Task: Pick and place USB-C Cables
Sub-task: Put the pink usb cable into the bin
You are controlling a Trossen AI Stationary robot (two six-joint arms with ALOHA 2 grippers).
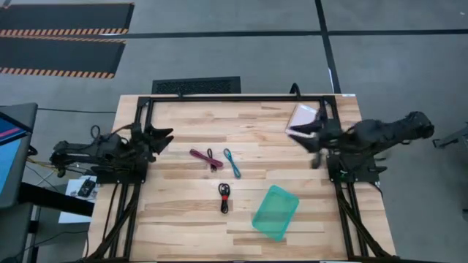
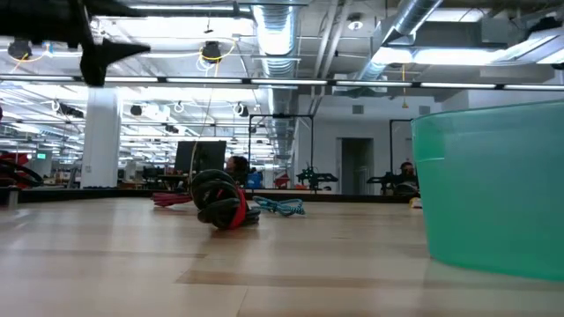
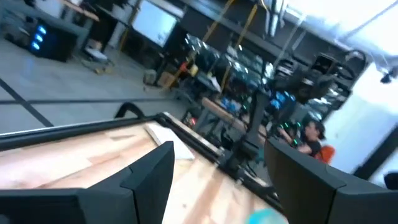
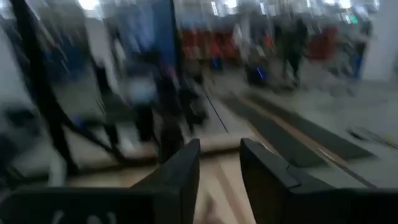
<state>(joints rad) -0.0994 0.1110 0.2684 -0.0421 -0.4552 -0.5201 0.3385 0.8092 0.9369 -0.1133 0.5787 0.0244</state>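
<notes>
Four coiled cables lie on the wooden table (image 1: 183, 219). The maroon-pink cable (image 1: 206, 158) (image 2: 172, 199) and the teal-blue cable (image 1: 232, 162) (image 2: 280, 206) sit side by side near the middle. The black cable with a red band (image 1: 224, 197) (image 2: 220, 201) lies nearer the near edge. My left gripper (image 1: 167, 137) (image 3: 217, 165) is open and hovers above the table's left side, left of the maroon cable. My right gripper (image 1: 298, 132) (image 4: 219, 163) is open by a narrow gap and hovers near the far right corner. Neither touches a cable.
A translucent green tray (image 1: 276, 212) (image 2: 493, 189) rests on the table, near its right front. A pale pink flat packet (image 1: 301, 113) (image 3: 177, 146) lies by the far right corner, beside my right gripper. A black frame (image 1: 241, 98) runs along the far edge.
</notes>
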